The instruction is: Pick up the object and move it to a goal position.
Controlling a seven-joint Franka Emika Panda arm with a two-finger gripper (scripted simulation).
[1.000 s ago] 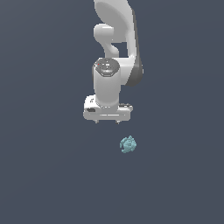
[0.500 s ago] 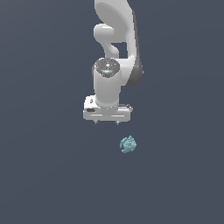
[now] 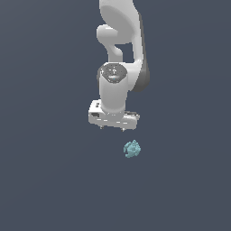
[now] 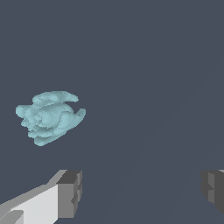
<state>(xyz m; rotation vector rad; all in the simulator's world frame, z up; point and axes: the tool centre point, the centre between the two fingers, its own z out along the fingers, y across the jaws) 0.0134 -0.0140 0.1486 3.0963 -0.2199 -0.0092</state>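
The white end effector [image 3: 113,127] hangs with its fingers [image 4: 70,192] spread apart and empty, near the small teal lump [image 3: 132,149] on the grey worktop [image 3: 45,180].

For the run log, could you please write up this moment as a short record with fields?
setting: plain dark grey-blue surface, simulator render
arm: white Panda, pointing downward
gripper: open, holding nothing
fingers: wide apart, nothing between them in the wrist view
object: small teal knobbly lump, lying on the surface
relation: object apart from the gripper, offset toward the exterior view's right and lower in that view
task state: object not yet grasped
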